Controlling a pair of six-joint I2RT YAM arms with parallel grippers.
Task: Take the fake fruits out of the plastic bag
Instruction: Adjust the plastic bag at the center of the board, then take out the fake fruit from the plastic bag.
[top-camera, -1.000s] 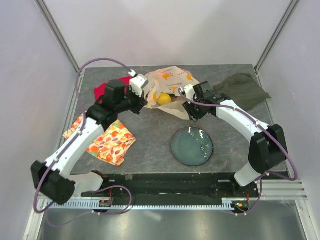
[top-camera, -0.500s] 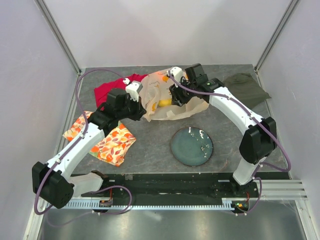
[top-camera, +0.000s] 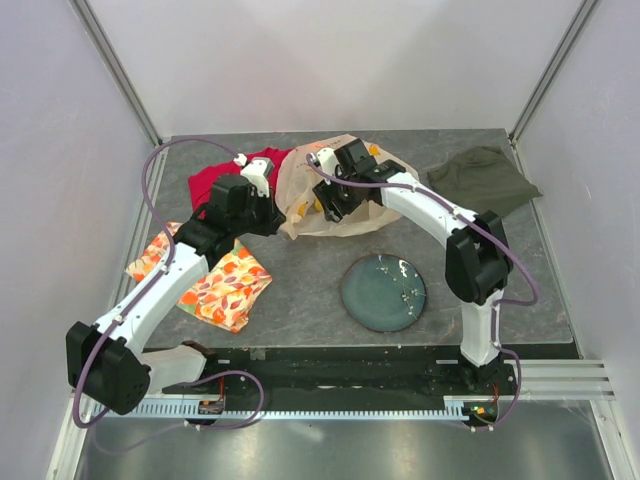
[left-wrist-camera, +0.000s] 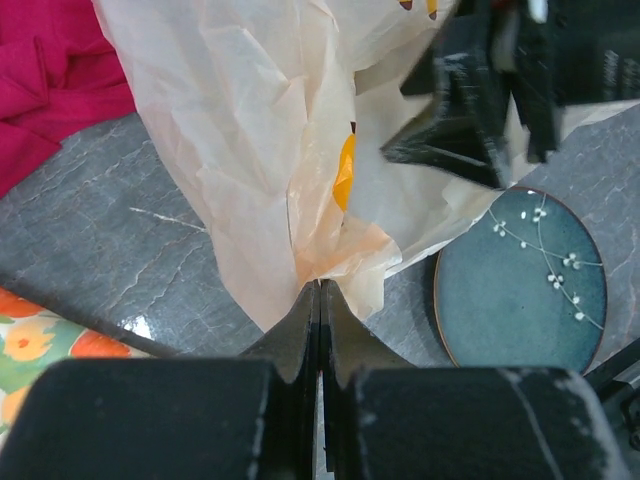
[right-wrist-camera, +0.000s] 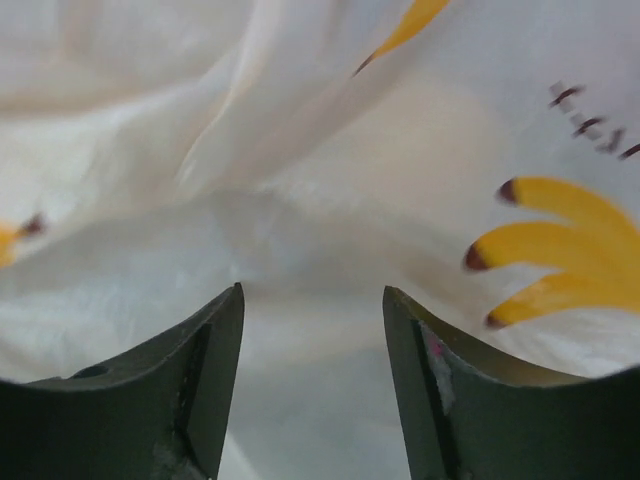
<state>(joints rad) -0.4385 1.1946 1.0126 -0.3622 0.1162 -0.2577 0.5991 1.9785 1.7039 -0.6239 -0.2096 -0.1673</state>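
Note:
The plastic bag (top-camera: 345, 215) lies crumpled at the back middle of the table, beige and translucent with yellow printed marks. My left gripper (top-camera: 278, 212) is shut on the plastic bag's near left edge (left-wrist-camera: 330, 265), its fingertips pinching a fold. A yellow fruit (left-wrist-camera: 345, 170) shows partly in the bag's opening; the other fake fruits are hidden. My right gripper (top-camera: 328, 200) reaches into the bag from above. In the right wrist view it (right-wrist-camera: 313, 295) is open and empty, with bag film (right-wrist-camera: 300, 200) close all around and a printed mark (right-wrist-camera: 560, 250) to the right.
A blue-green plate (top-camera: 383, 291) sits in front of the bag, also in the left wrist view (left-wrist-camera: 520, 280). A red cloth (top-camera: 215, 180) lies behind my left gripper. An orange-flowered cloth (top-camera: 215, 280) lies front left. A dark green cloth (top-camera: 485, 178) lies back right.
My right arm has swung left and its gripper has gone into the bag. My left gripper has moved only a little; the bag has changed shape and the yellow fruit is now mostly covered.

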